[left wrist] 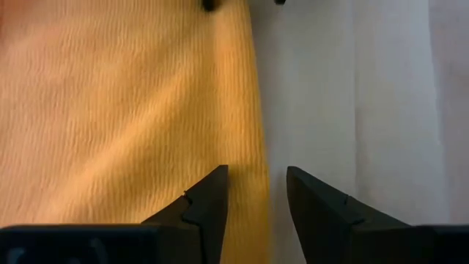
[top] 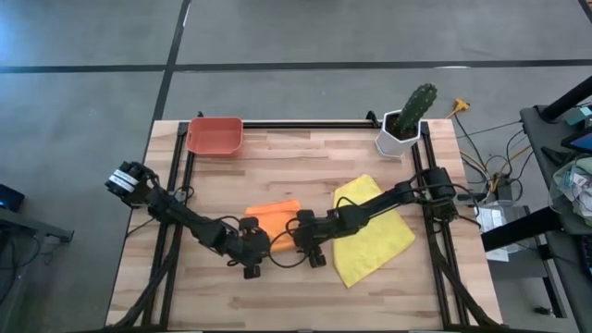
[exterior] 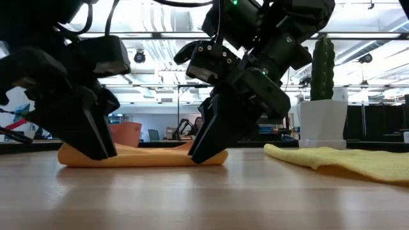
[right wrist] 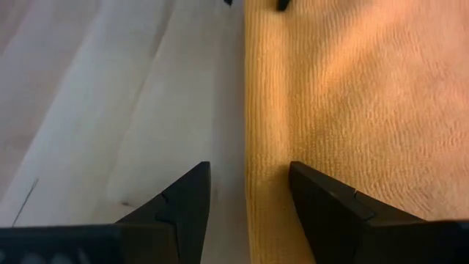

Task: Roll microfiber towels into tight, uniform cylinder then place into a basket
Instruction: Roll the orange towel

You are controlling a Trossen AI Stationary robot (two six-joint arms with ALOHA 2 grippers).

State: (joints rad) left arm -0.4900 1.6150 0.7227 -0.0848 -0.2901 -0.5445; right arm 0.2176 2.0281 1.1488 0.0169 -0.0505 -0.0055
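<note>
The orange towel lies at the table's middle as a low, flat fold. My left gripper is open and points down at the towel's left near end. My right gripper is open and points down at its right near end. The yellow towel lies spread on the table to the right, under my right arm. The red-orange basket stands at the far left. My left gripper stands astride the orange towel's edge, one finger over the cloth and the other over bare wood. The fingers point down and reach the cloth's level in the low view. Whether they touch it I cannot tell. My right gripper stands the same way astride the edge, one finger over the cloth and the other over wood. Its tips come down to the towel's right end. Whether they touch it I cannot tell.
A white hexagonal pot with a green cactus stands at the far right corner. Dark rails run along the table's far and side edges. Bare wood lies between the towel and the basket, and along the near edge.
</note>
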